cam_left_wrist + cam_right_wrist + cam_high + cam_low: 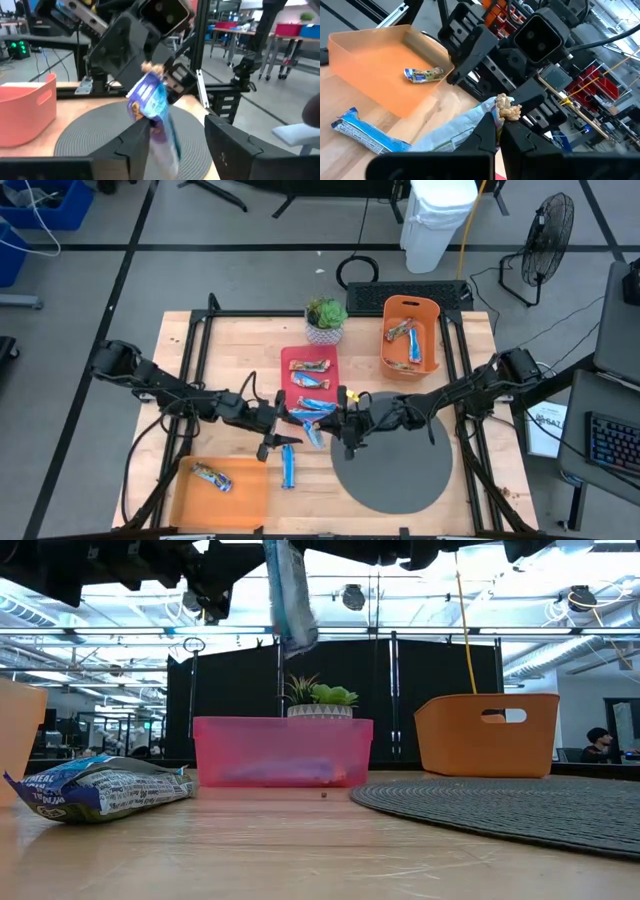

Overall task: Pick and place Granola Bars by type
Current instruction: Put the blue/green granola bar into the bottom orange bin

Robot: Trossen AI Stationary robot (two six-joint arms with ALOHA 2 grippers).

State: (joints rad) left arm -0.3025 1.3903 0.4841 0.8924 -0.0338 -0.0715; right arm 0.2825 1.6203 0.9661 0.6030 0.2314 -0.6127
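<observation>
My right fingers [497,131] pinch the top end of a blue-and-white bar [150,102] above mid-worktop; it hangs long axis downward. My left fingers [175,145] stand spread around it, opening to take it. The right arm alone carries it.

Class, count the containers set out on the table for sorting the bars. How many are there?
3. An orange bin stands at the back right, a red tray sits mid-table beside the potted plant, and a shallow orange tray lies at the front left. None appears hidden.
</observation>
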